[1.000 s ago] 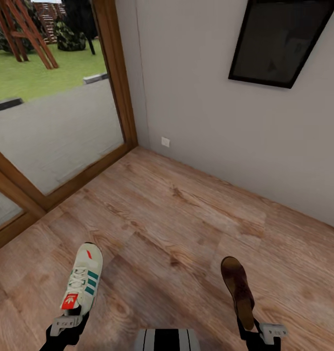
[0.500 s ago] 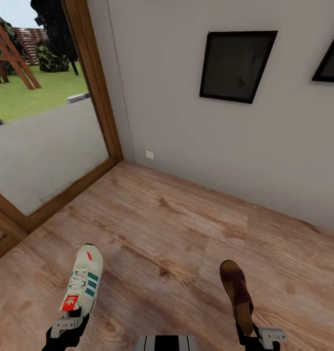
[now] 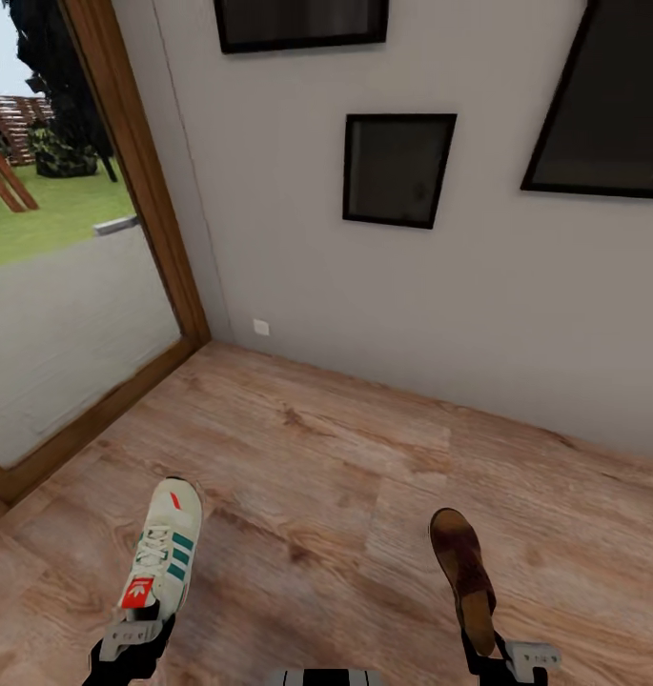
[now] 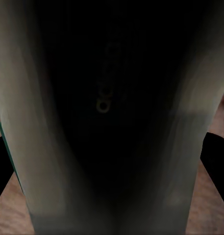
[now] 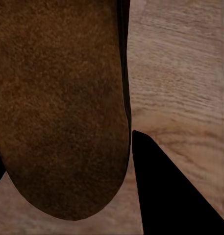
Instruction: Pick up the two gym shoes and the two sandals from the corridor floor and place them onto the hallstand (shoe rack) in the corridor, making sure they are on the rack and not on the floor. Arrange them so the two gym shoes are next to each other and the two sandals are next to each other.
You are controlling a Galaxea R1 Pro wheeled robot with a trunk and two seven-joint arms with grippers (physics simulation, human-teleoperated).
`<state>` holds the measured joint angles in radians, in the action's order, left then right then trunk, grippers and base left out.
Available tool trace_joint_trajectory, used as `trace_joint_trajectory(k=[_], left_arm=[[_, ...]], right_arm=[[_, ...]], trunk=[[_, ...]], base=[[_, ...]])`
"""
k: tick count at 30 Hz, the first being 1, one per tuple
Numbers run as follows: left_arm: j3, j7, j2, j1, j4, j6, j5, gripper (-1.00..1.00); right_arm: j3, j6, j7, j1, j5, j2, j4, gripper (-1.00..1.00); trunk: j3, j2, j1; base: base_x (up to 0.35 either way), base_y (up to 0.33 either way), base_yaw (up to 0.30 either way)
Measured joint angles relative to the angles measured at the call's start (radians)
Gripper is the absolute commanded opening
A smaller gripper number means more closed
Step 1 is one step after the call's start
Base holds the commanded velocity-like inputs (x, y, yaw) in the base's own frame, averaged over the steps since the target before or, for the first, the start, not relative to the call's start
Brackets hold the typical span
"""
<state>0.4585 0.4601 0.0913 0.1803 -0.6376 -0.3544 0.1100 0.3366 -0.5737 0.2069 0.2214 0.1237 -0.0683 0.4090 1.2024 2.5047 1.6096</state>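
Note:
In the head view a cream-white gym shoe (image 3: 164, 553) with green stripes and a red tongue label hangs above the corridor floor (image 3: 316, 476), held at its heel by my left gripper (image 3: 133, 631), which is shut on it. From the left wrist, the shoe's dark inside (image 4: 109, 107) sits right against the lens. At the lower right my right gripper (image 3: 493, 648) is shut on the end of a brown sandal (image 3: 464, 572). In the right wrist view the sandal's brown suede (image 5: 58, 107) sits beside one black finger (image 5: 165, 196). The hallstand is out of view.
A pale grey wall (image 3: 269, 238) with three dark framed pictures (image 3: 397, 170) stands ahead. At the left, a wood-framed glass door (image 3: 140, 191) looks out on grey paving and grass. A small white socket (image 3: 260, 327) sits low on the wall.
The whole head view has swung: the glass door slid left and more pictures came into view on the wall. Both shoes stay held in the same place relative to me.

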Motion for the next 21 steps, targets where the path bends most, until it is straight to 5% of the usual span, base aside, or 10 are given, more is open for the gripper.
trace_joint_trajectory(k=[21], left_arm=[[-0.001, 0.000, -0.002, 0.000, 0.021, -0.002, -0.001, -1.00]], right_arm=[[0.000, 0.000, 0.000, 0.000, 0.000, 0.002, 0.000, -1.00]], trunk=[[-0.084, -0.006, -0.010]], base=[[0.000, 0.000, -0.295]])
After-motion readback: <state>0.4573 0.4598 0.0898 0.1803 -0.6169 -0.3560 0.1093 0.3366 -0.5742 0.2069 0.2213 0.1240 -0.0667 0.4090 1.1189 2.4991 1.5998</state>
